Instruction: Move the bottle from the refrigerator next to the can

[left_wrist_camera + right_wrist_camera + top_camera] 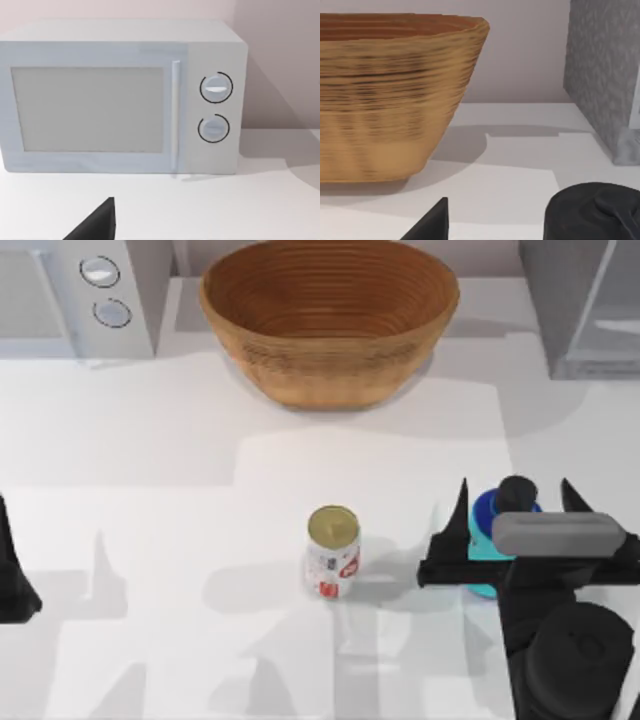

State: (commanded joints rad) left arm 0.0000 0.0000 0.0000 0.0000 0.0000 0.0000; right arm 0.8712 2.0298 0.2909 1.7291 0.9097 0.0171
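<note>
The white can (333, 554) with red markings and a gold top stands upright at the middle of the table. To its right stands the teal-blue bottle (486, 527) with its black cap (590, 212). My right gripper (517, 505) is open, its two dark fingers spread on either side of the bottle, clear of its sides. The grey refrigerator (585, 310) stands at the back right, and its grey side wall (602, 75) appears in the right wrist view. My left gripper (12, 575) is parked at the table's left edge, with one fingertip (97, 225) in its wrist view.
A large woven basket (330, 320) sits at the back centre, behind the can. A light grey microwave (75, 295) with two round knobs stands at the back left. White table surface lies between the can and the left gripper.
</note>
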